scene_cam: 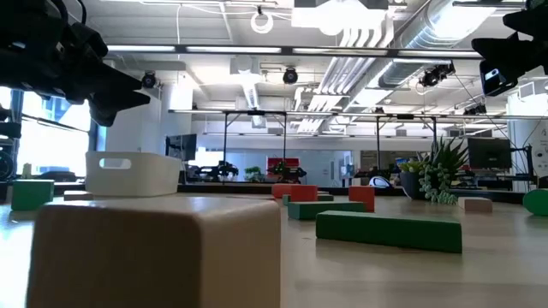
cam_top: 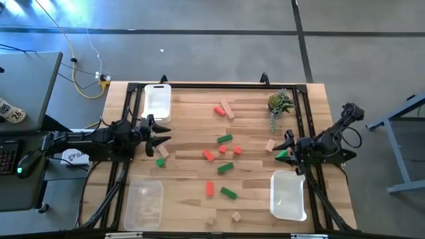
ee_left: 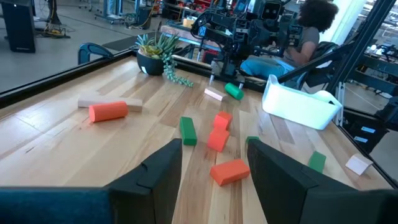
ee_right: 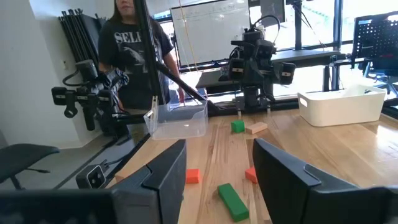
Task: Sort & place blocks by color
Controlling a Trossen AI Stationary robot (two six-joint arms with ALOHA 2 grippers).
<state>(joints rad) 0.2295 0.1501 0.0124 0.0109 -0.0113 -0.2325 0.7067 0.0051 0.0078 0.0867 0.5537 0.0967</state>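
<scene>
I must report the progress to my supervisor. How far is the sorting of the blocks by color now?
Nothing looks sorted yet. The white tray near the left arm, the white tray near the right arm and the clear tray all appear empty. Nothing is in hand: the left hand and right hand are both open, holding nothing. All is left: the red, green and tan blocks lie scattered on the table.

We are looking at two matte black arms, blocky at the joints, with thin dark cables looping off the right arm (cam_top: 335, 136). Each is ending in broad, flat, angular black fingers (ee_left: 163, 171).
</scene>
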